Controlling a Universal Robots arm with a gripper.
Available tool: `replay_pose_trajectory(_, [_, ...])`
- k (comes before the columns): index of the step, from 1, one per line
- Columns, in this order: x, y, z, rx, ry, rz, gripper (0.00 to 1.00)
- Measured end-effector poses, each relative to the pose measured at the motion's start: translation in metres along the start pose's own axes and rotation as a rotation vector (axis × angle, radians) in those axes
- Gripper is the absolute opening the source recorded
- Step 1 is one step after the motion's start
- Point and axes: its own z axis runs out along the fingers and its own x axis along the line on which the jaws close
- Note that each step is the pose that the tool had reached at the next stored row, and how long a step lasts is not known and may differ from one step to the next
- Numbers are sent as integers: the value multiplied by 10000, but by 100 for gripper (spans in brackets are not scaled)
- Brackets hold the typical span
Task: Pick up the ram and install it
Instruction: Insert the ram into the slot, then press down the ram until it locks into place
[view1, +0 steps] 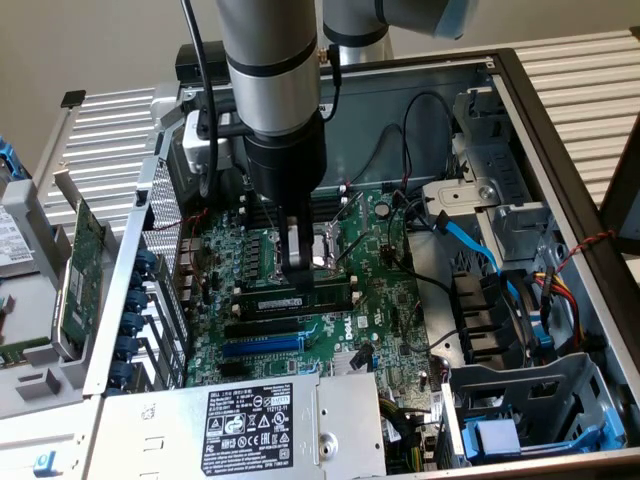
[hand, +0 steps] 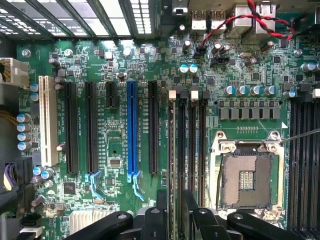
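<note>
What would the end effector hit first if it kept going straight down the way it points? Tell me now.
Most likely the ram, sitting in a black slot on the motherboard directly beneath the end effector. The gap between them is unclear.

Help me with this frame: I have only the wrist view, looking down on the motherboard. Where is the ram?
Observer: In the exterior view the ram stands on edge along the black memory slots, white label showing, right under the gripper.
Operator: Is it clipped in?
Observer: I cannot tell. The arm comes down nearly upright, and the gripper's tip sits at the ram's top edge; whether they touch is unclear.
Operator: Anything outside the case?
Observer: Yes, a larger green expansion card stands beyond the case wall at the exterior view's left.
</note>
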Motion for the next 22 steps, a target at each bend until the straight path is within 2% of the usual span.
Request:
replay_pose_trajectory(8, [2, 34, -4, 8, 2, 1, 27])
replay_pose_trajectory(22, [3, 41, -13, -4, 4, 1, 27])
